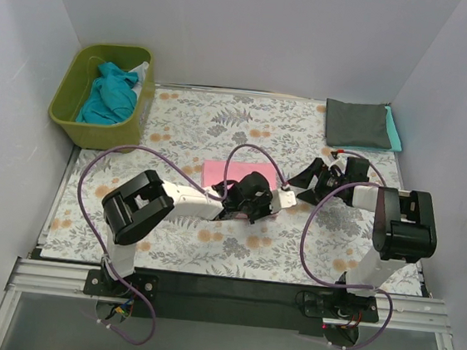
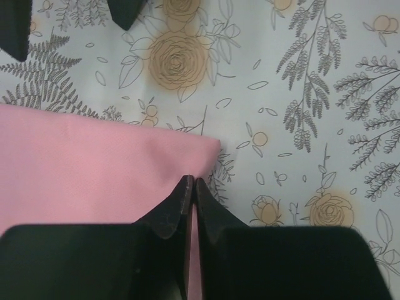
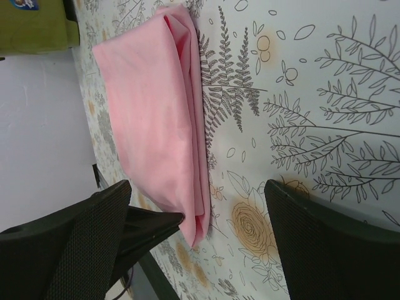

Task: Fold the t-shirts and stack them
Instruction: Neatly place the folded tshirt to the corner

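Pink t-shirt (image 1: 227, 173) lies folded at the middle of the floral table cloth (image 1: 189, 120). Your left gripper (image 2: 192, 185) has its fingers pressed together on the shirt's near right corner, with pink cloth showing between them. Your right gripper (image 3: 197, 194) stands spread just beside that edge. A dark grey t-shirt (image 1: 356, 123) lies folded at the far right corner on a teal one (image 1: 397, 135). More teal shirts (image 1: 108, 97) sit in the green tub (image 1: 69, 82).
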Controlling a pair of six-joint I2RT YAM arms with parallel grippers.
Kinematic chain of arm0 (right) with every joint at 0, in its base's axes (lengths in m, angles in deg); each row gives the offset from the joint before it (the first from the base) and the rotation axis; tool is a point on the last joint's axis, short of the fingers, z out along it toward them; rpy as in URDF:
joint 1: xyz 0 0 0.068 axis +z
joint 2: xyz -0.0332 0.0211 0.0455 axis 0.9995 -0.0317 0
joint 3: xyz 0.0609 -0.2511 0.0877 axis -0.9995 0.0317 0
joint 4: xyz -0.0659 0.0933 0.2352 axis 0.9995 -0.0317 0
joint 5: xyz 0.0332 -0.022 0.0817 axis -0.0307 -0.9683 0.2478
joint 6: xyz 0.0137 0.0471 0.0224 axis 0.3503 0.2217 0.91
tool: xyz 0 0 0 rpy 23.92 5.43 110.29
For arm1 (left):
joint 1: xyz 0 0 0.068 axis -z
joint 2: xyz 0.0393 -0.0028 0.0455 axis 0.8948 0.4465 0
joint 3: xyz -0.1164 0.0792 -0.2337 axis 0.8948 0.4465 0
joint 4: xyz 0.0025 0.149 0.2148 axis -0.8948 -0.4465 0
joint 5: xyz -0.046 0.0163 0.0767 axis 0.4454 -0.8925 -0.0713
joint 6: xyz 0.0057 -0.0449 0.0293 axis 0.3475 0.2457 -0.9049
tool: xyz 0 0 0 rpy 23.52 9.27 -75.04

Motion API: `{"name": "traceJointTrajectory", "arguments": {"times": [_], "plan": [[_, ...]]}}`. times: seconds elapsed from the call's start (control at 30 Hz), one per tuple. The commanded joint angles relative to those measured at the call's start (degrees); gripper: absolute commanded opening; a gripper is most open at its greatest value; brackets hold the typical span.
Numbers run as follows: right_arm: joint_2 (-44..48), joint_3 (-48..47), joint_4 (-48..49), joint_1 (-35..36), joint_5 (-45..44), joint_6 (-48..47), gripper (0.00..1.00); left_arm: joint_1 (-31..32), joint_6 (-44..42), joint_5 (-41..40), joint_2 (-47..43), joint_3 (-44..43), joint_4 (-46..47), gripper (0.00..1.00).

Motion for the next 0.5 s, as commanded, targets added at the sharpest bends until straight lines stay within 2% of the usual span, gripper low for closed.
{"name": "traceJointTrajectory", "arguments": {"times": [0.0,0.07,0.27,0.47], "plan": [[-3.2,1.1,1.0,0.1,-2.2,0.8,0.80,-2.4,2.6,1.4,-0.5,-2.1,1.9,0.05],[-3.7,0.9,1.8,0.1,-1.8,1.5,0.80,-3.0,3.0,1.9,-0.7,-2.6,1.9,0.00],[-3.6,2.1,4.8,0.2,-2.2,3.9,0.81,-5.9,7.1,3.9,-1.7,-3.9,3.3,0.00],[-5.1,3.9,11.1,2.7,-2.5,10.8,0.85,-6.4,10.3,4.9,-3.2,-4.3,5.4,0.00]]}}
